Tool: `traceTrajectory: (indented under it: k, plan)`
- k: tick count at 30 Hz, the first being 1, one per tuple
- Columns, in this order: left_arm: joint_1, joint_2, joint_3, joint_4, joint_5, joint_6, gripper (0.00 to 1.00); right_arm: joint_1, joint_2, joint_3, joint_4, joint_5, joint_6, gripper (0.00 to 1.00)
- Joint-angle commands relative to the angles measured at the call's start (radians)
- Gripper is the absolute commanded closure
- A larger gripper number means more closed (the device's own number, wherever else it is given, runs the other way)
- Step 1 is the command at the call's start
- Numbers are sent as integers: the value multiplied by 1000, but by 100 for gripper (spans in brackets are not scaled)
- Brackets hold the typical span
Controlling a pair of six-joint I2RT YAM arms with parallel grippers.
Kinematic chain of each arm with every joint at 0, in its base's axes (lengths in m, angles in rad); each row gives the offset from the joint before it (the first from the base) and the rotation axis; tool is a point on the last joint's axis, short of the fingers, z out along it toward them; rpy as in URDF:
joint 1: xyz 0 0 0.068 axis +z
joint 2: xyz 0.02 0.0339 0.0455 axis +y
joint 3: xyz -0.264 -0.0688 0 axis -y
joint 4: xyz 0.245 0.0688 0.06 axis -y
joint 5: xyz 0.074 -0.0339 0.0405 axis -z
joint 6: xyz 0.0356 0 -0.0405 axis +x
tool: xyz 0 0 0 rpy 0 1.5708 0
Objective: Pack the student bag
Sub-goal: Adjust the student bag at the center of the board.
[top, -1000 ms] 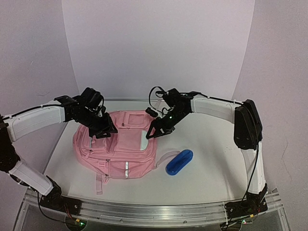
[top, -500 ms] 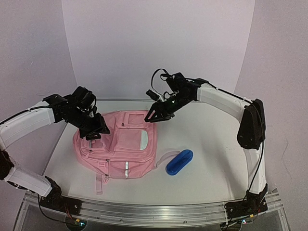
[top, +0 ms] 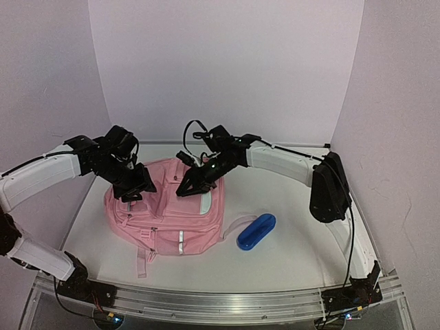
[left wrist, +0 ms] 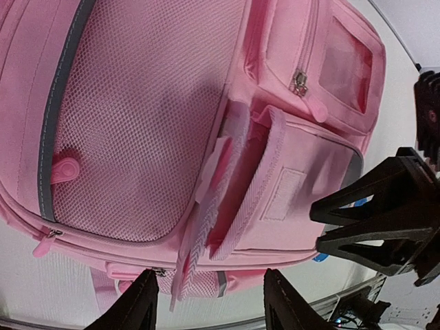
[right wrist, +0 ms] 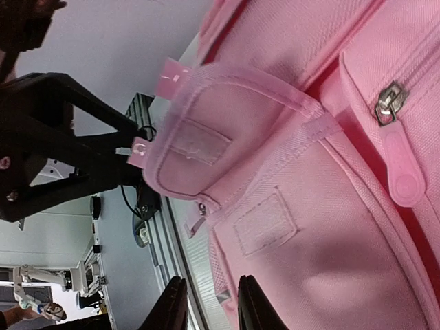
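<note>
The student bag (top: pixel 165 218) lies flat on the table, pink, front side up. Its front pocket flap (left wrist: pixel 265 175) stands lifted, showing a velcro patch (right wrist: pixel 265 220) beneath. My left gripper (top: pixel 134 191) hovers over the bag's left part, open, nothing between its fingers (left wrist: pixel 213 309). My right gripper (top: pixel 184 190) hangs over the front pocket just right of the flap (right wrist: pixel 206 130). Its jaws (right wrist: pixel 212 306) stand a narrow gap apart, holding nothing. Each wrist view shows the other gripper across the flap.
A blue oblong case (top: pixel 256 231) lies on the table right of the bag, beside a pink strap loop (top: pixel 234 223). Zip pulls (right wrist: pixel 402 172) hang on the bag's upper pockets. The metal rail (top: pixel 206 299) runs along the near edge.
The right arm swung left from beside the bag's top corner to over the front pocket, and its jaws narrowed. The left gripper drew slightly left and opened wider; the flap stands free.
</note>
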Motion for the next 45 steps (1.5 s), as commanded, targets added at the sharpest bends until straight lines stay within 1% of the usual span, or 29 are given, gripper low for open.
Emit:
traceTrajectory:
  k: [1,6,9,10,12,16,19,23,26,31,33,34,35,37,38,40,42,44,45]
  plan:
    - [6,41,9,57,-7,9,54,3,63,60,50,64,25,76]
    - [5,90,56,105,74,68,79,3,86,45,50,134,22,77]
    - [3,110,90,119,97,94,97,5,90,29,49,153,21,77]
    - [3,115,99,132,107,102,100,5,91,22,49,158,19,77]
    - [2,119,103,165,135,116,100,5,94,15,48,167,17,77]
    - [-15,130,103,288,226,142,100,6,103,10,48,179,17,78]
    - [-29,170,109,343,281,158,100,9,108,20,48,183,15,79]
    - [-35,225,80,407,284,160,100,4,95,21,42,185,14,84]
    - [-32,278,67,428,269,164,100,-25,45,-11,38,164,10,90]
    - [-18,363,70,452,298,167,100,-85,-106,-125,37,160,0,100]
    - [-13,398,73,449,304,169,96,-106,-157,-156,38,153,3,99]
    - [-12,413,73,452,309,168,92,-119,-175,-169,39,145,4,94]
    - [-12,428,74,456,315,167,86,-131,-194,-183,38,139,5,85]
    - [-9,462,81,462,335,162,71,-156,-230,-215,36,134,4,60]
    - [-7,476,93,462,348,162,64,-170,-246,-238,36,131,0,50]
    - [-6,493,126,439,356,167,52,-196,-280,-287,33,135,-18,39]
    - [-6,474,151,410,334,172,43,-218,-305,-346,31,142,-42,31]
    - [-6,422,166,366,293,173,35,-235,-322,-399,25,150,-63,27]
    - [-6,387,168,333,271,168,32,-240,-329,-420,21,147,-71,25]
